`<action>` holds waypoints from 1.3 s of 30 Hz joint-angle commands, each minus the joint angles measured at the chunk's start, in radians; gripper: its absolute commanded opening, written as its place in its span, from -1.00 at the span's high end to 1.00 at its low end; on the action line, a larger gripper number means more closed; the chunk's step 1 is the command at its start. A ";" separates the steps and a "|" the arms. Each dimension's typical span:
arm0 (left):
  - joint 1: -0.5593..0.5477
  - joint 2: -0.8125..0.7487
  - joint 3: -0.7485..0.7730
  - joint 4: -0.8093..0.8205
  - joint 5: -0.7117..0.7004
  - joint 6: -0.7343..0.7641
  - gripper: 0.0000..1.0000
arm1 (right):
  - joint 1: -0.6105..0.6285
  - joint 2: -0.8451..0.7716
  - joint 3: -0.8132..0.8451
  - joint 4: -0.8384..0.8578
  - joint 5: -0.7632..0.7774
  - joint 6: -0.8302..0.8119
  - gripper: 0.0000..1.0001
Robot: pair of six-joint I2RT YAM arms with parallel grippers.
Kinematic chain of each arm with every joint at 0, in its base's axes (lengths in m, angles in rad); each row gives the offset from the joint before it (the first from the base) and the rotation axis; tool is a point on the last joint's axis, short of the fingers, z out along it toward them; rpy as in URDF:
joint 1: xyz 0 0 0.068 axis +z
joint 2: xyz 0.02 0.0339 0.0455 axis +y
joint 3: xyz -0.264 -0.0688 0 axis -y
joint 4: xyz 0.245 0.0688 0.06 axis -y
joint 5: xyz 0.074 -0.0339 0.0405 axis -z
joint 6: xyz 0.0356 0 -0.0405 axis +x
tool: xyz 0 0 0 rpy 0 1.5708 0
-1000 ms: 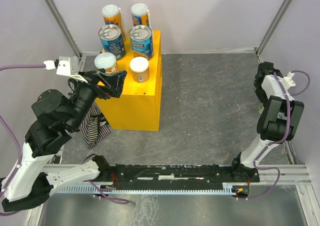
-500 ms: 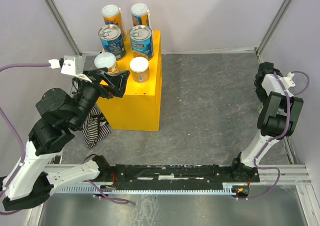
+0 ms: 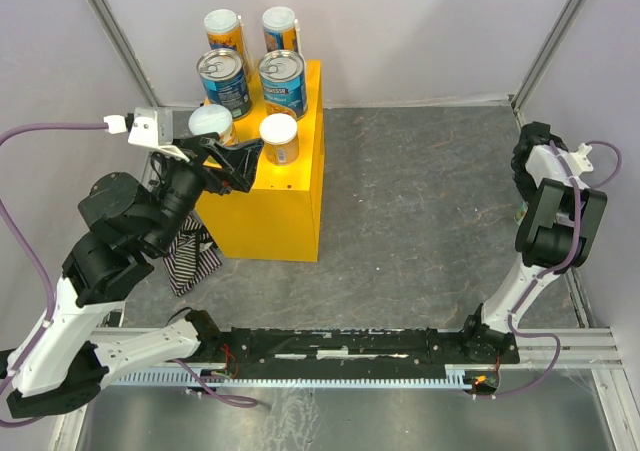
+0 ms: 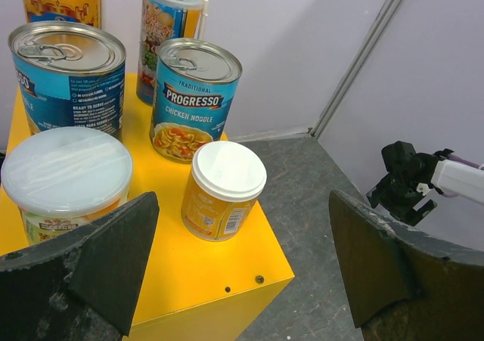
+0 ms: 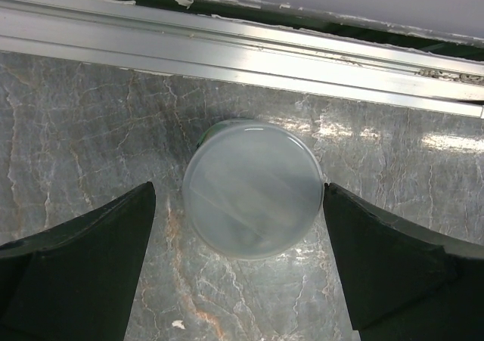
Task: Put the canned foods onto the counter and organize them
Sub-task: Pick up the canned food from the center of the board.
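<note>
The yellow counter [image 3: 285, 196] carries several cans: two orange ones at the back [image 3: 223, 31], two blue Progresso cans [image 3: 283, 81], a wide white-lidded can [image 3: 211, 123] and a small yellow can with a white lid [image 3: 279, 138]. In the left wrist view the yellow can [image 4: 223, 190] stands near the counter's front corner [image 4: 227, 273]. My left gripper [image 3: 232, 149] hovers open and empty over that front part. My right gripper [image 5: 240, 186] is open, straddling a green-labelled can with a translucent white lid [image 5: 253, 190] on the floor by the right wall; it also shows in the top view [image 3: 524, 176].
A striped cloth [image 3: 190, 256] lies on the floor left of the counter. An aluminium rail [image 5: 242, 54] runs along the wall just beyond the floor can. Enclosure walls close in on the left, back and right. The arms' base rail [image 3: 330, 346] spans the front.
My left arm has moved slightly right and forward, bringing the open gripper further over the counter's front. The right arm has barely moved.
</note>
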 commanded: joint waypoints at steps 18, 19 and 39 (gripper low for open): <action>0.001 -0.004 0.004 0.051 -0.001 0.008 -1.00 | -0.025 0.011 -0.028 0.115 -0.062 -0.086 -0.24; 0.002 -0.007 0.002 0.050 -0.005 0.007 -1.00 | -0.023 0.005 -0.037 0.127 -0.080 -0.100 -0.10; 0.001 -0.092 -0.029 0.022 0.016 -0.011 -1.00 | 0.410 -0.125 -0.099 0.190 -0.211 -0.414 0.87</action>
